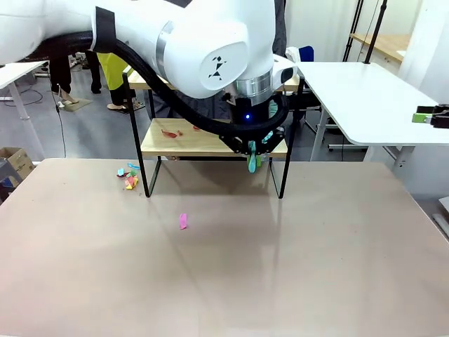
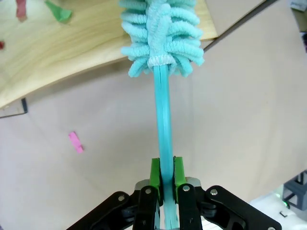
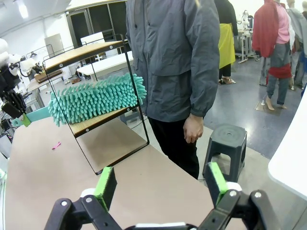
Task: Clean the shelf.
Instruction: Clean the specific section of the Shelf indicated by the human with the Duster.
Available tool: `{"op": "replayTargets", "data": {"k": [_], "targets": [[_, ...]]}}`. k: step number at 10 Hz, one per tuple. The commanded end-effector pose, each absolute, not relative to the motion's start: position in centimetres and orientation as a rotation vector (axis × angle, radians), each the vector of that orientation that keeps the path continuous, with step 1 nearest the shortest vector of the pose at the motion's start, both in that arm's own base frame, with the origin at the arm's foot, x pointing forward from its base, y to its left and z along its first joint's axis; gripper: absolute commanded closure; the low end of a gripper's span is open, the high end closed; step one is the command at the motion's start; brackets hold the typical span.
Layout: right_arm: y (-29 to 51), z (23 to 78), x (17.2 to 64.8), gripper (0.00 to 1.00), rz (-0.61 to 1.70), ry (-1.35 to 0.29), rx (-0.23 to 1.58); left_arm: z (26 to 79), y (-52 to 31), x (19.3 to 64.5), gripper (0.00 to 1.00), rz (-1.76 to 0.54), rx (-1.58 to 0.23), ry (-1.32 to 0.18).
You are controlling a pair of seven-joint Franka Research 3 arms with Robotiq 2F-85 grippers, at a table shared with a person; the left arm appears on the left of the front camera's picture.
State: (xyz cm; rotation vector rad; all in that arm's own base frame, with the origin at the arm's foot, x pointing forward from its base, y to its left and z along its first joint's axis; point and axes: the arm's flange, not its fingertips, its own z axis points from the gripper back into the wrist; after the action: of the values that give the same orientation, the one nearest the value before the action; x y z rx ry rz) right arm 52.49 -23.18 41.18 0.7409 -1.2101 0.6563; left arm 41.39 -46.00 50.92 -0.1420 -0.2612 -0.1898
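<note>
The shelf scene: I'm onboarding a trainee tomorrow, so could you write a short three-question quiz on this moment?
1. True or false: the left gripper is shut on the handle of the teal duster.
2. Where does the pink scrap lie relative to the shelf? A on its lower board; B on the tabletop in front of it; C on its top board.
3. Fill in: the right gripper has its jaws ____, with nothing between them.
Key: 1 true; 2 B; 3 open.

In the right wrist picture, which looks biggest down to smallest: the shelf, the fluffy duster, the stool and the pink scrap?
1. shelf
2. duster
3. stool, close to the duster, so unsure
4. pink scrap
</note>
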Motion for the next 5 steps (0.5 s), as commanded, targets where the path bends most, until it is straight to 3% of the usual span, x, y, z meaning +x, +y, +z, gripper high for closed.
{"op": "replayTargets", "data": {"k": [1,5], "targets": [[-23.0,41.4,52.4,0.00,0.664,-1.203,0.736,50.0,-43.7,40.9,0.87,-0.092,-0.059,-0.292],[-23.0,41.4,52.4,0.00,0.664,-1.203,0.736,49.3,-35.1,43.1,0.87,0.015,0.144,-0.244]]}}
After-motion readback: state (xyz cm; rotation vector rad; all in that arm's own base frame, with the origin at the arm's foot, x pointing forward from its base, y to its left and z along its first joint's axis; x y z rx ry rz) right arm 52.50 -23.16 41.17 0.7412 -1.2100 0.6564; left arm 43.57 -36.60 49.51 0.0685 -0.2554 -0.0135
